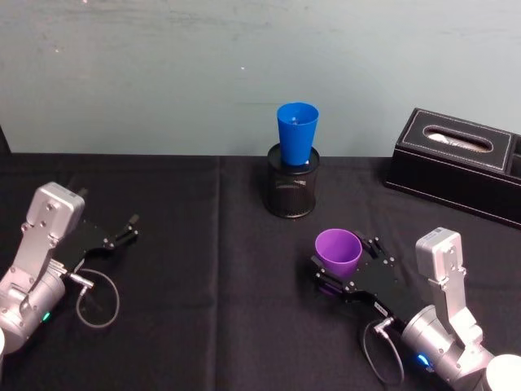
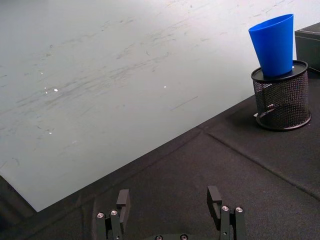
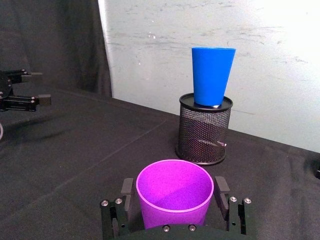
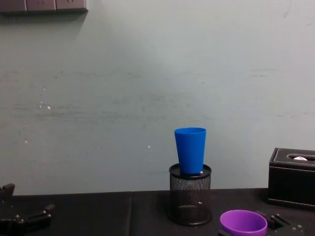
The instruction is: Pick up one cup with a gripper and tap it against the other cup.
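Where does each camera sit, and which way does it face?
Head: high, looking down at the table; left gripper parked, right gripper around the purple cup.
Chest: low, facing the wall; blue cup on the mesh holder.
Left wrist: behind the open left gripper, facing the wall.
Right wrist: behind the right gripper, facing the mesh holder.
All four share the blue cup.
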### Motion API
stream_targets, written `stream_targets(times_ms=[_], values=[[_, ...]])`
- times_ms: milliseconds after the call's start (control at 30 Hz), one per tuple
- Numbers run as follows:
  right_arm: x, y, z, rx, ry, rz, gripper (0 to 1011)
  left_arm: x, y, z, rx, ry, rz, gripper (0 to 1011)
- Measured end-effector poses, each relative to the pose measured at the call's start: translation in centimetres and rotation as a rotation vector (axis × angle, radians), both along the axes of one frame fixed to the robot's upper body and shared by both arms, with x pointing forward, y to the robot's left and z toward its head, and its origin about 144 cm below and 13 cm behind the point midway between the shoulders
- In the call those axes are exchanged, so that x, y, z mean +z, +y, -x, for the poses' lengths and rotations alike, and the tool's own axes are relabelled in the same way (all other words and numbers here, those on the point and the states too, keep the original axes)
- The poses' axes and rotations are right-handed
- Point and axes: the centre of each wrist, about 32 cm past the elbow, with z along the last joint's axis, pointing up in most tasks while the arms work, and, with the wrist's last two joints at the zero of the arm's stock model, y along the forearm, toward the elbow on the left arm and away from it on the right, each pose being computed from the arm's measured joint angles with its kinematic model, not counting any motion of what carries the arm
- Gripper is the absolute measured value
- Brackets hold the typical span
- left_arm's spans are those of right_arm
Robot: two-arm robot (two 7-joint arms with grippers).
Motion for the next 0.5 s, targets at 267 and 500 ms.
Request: stream_targets(times_ms=[267,500], values=[[-0.19,-0.02,-0.23,0.001,0.003,-0.001,1003,0.0,0.0,0.0,0.0,0.0,0.0,1011],[-0.31,-0.03,-0.32,0.003,0.002,-0.001,1003,0.0,0.0,0.0,0.0,0.0,0.0,1011]])
